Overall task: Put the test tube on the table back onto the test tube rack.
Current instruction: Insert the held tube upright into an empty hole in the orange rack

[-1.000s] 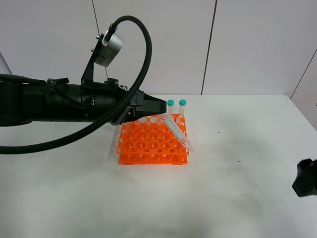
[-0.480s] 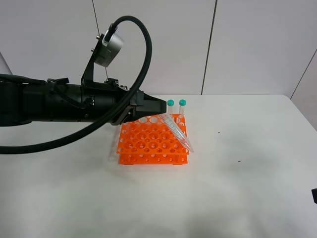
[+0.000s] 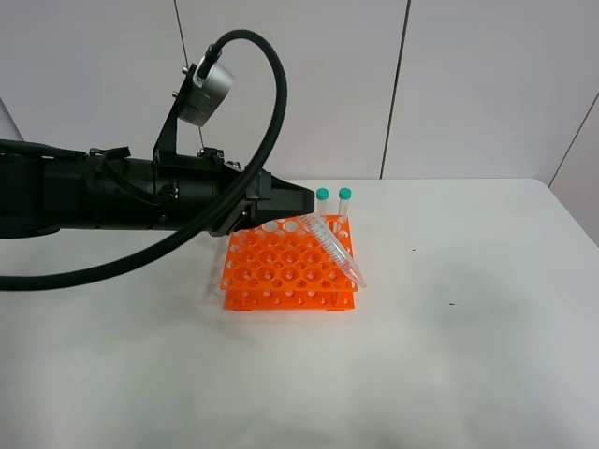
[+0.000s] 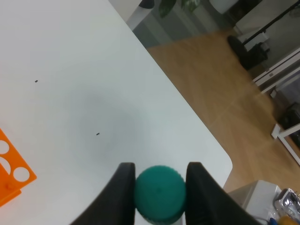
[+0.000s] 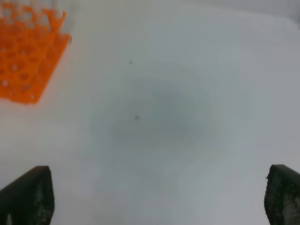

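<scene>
My left gripper (image 3: 301, 208) is shut on the teal cap (image 4: 159, 192) of a clear test tube (image 3: 335, 251). The tube slants down across the right edge of the orange rack (image 3: 281, 267), its pointed tip by the rack's front right corner, well above the white table (image 3: 449, 355). In the left wrist view the cap sits between both black fingers (image 4: 123, 190). Two other teal-capped tubes (image 3: 333, 204) stand upright at the rack's back right. My right gripper (image 5: 157, 199) is open and empty over bare table, to the right of the rack (image 5: 23, 51), and is out of the high view.
The table's right edge and a rounded corner (image 4: 225, 161) show in the left wrist view, with wooden floor beyond. The thick black left arm (image 3: 112, 196) and its cable loop reach in from the left above the table.
The right arm, seen at the right edge of the high view a second ago, has drawn out of that view. The left gripper and its tube have not moved.
</scene>
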You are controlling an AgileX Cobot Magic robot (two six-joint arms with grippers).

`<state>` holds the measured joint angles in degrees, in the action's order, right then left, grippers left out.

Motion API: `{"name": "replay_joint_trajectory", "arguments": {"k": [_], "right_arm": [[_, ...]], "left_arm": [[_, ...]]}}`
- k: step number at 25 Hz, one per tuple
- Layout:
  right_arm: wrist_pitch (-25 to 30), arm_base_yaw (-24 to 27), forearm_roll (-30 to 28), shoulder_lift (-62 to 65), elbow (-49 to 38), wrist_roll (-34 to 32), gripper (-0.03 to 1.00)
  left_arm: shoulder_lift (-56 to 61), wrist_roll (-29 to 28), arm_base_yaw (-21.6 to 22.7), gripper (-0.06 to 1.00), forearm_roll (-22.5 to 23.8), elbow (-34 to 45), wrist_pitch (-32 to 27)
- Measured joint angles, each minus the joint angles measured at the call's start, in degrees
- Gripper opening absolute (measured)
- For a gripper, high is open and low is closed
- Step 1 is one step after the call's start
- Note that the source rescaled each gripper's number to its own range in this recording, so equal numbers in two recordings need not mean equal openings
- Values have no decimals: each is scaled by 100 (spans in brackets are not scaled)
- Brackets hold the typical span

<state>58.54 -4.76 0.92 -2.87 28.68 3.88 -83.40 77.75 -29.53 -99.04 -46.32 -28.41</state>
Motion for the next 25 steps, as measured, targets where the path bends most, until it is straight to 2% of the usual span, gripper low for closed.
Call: {"name": "replay_joint_trajectory", "arguments": {"k": [12, 20, 25], "right_arm": [[-5, 0, -40, 317, 0, -86, 100], [-5, 0, -40, 317, 0, -86, 100], [-5, 0, -40, 317, 0, -86, 100]], "left_arm": [[96, -94, 0, 0, 22, 0, 0], [1293, -258, 0, 0, 16, 0, 123], [1758, -11, 0, 0, 16, 0, 360]]}}
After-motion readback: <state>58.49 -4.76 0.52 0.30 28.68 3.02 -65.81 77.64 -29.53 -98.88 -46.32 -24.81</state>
